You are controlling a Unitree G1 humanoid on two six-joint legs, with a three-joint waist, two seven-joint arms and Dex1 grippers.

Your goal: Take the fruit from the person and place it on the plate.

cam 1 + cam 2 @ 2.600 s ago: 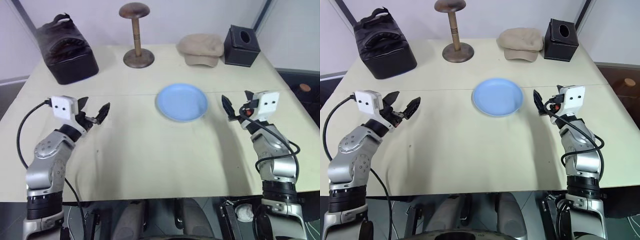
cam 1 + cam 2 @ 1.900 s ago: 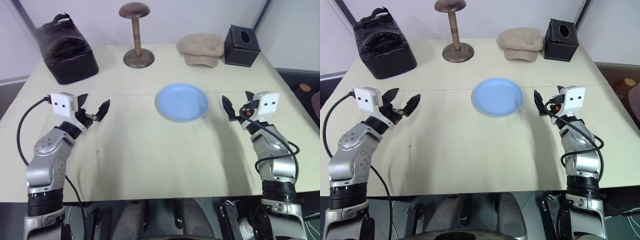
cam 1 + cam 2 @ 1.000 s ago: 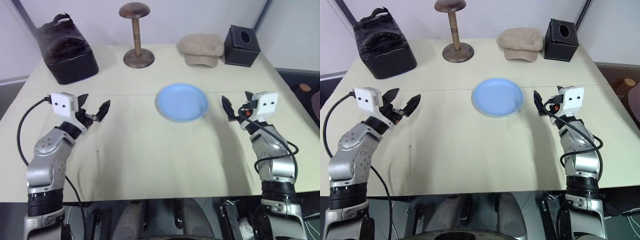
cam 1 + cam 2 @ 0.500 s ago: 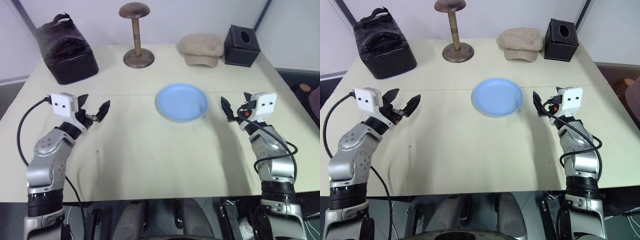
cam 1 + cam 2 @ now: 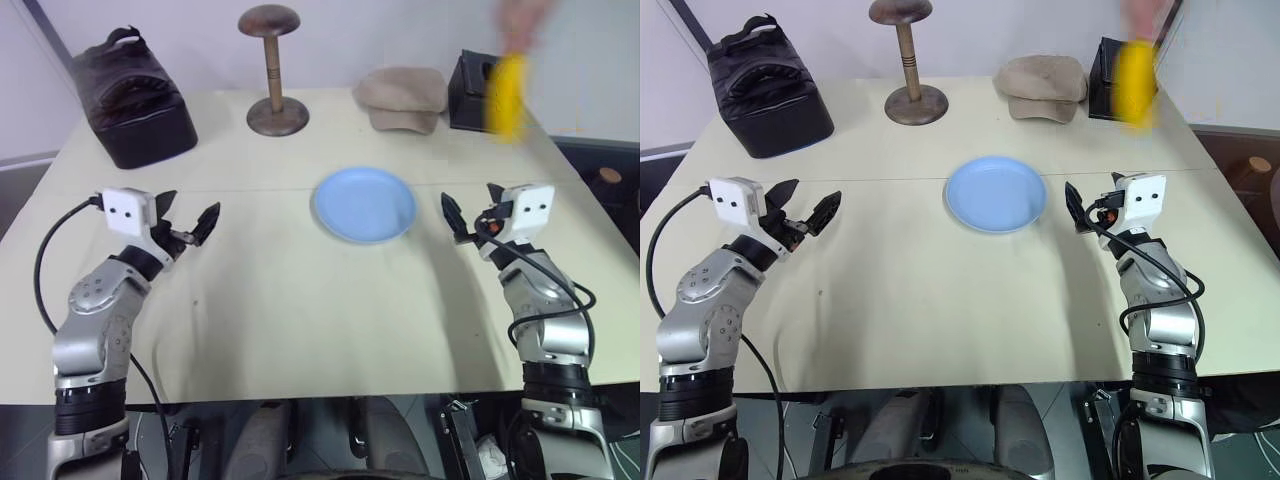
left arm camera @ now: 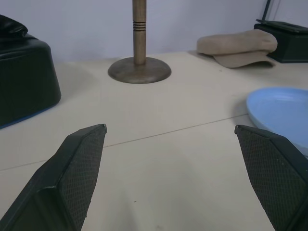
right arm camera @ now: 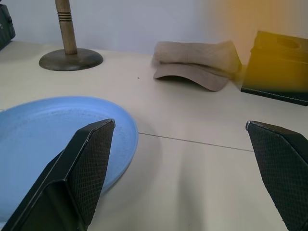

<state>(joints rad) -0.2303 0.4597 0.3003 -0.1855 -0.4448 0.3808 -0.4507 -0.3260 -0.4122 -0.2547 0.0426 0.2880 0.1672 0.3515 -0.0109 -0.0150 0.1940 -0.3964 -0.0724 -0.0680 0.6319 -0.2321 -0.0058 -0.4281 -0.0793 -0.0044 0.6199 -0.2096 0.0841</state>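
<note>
A yellow banana (image 5: 507,92), blurred, hangs in the air at the back right, in front of the black box. A person's hand (image 5: 520,18) holds its upper end at the top edge of the view. The light-blue plate (image 5: 365,205) lies empty at the table's middle. My right gripper (image 5: 470,215) hovers just right of the plate, open and empty, with the banana well beyond and above it. In the right wrist view the banana is a yellow blur (image 7: 262,48) over the box. My left gripper (image 5: 188,218) is open and empty over the table's left side.
Along the back of the table stand a black bag (image 5: 130,95), a wooden hat stand (image 5: 272,75), a beige cap (image 5: 402,98) and a black tissue box (image 5: 470,95). The table's right edge (image 5: 590,215) runs close to my right arm.
A person's hand holding the banana has come into view at the back right, above the black box. Both grippers stay where they were, open.
</note>
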